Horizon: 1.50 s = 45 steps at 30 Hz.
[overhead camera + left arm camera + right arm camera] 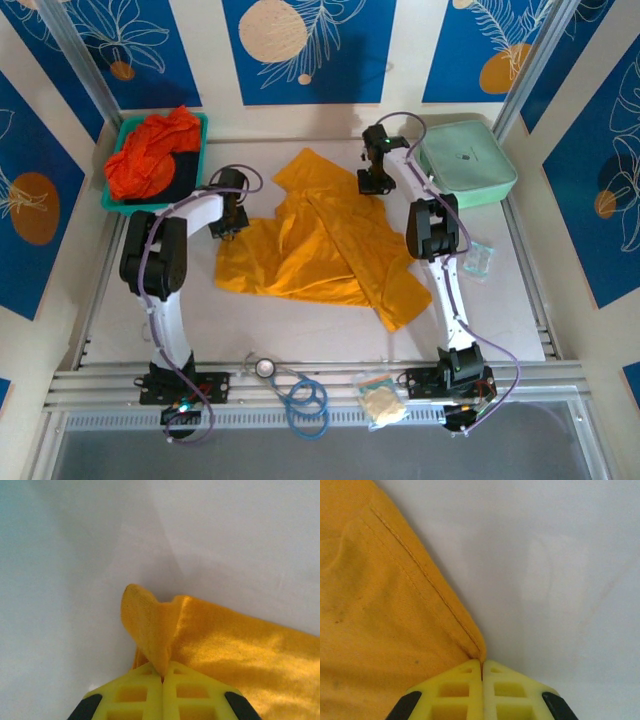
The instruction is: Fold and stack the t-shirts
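Left wrist view, bottom centre: left gripper (162,676), yellow fingers pressed together, clenched on a raised fold of the mustard t-shirt (225,640). The cloth peaks just above the fingertips and trails to the lower right over the white table (75,580).

Right wrist view, bottom centre: right gripper (481,666) closed too, pinching a hemmed corner of that shirt (the stitch line runs from upper left down to the tips).

Overhead view: the mustard shirt lies spread and rumpled at frame centre, between the two arms. The left gripper is at its left edge, the right gripper at its upper right edge.

Upper left: red-orange t-shirts (150,155) heaped in the teal tray (140,207).

Upper right: mint-green case (465,160), apart from the shirt.
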Motion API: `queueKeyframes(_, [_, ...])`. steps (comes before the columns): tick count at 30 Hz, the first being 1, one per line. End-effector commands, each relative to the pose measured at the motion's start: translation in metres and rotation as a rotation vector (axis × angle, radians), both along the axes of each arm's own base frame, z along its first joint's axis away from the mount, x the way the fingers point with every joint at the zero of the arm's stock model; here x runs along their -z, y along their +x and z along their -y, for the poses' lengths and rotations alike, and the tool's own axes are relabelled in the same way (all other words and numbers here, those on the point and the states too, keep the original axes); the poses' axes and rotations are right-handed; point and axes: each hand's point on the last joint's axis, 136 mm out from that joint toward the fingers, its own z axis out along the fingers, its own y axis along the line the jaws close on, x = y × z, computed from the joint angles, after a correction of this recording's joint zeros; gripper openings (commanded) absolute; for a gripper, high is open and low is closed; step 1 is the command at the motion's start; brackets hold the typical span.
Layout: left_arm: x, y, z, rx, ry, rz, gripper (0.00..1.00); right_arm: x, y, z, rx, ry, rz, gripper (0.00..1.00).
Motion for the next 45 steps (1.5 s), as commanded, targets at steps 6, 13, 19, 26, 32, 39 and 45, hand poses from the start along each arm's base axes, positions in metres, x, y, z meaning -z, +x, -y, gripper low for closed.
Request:
queueKeyframes(6, [-0.119, 0.019, 0.019, 0.120, -0.047, 0.236, 0.00, -0.065, -0.010, 0.099, 0.305, -0.046, 0.138, 0.00])
queueKeyframes(13, [-0.176, 0.040, 0.039, 0.198, -0.085, 0.347, 0.00, -0.063, -0.012, 0.124, 0.347, -0.087, 0.148, 0.00])
queueKeyframes(19, [-0.151, 0.087, 0.078, 0.293, -0.187, 0.333, 0.00, -0.035, -0.017, 0.109, 0.316, -0.109, 0.073, 0.27])
queueKeyframes(26, [-0.134, 0.134, 0.127, 0.404, -0.192, 0.358, 0.00, -0.052, -0.031, 0.086, 0.262, -0.134, 0.099, 0.56])
queueKeyframes(32, [-0.116, 0.156, 0.150, 0.447, -0.149, 0.390, 0.21, -0.078, -0.057, 0.058, 0.196, -0.144, 0.143, 0.59])
queueKeyframes(39, [-0.142, 0.138, 0.145, 0.458, -0.115, 0.438, 0.99, -0.100, -0.080, -0.046, 0.003, 0.203, 0.121, 0.55])
queueKeyframes(45, [-0.185, 0.068, 0.100, 0.382, -0.026, 0.397, 0.99, -0.093, -0.088, -0.131, -0.115, 0.474, -0.009, 0.38])
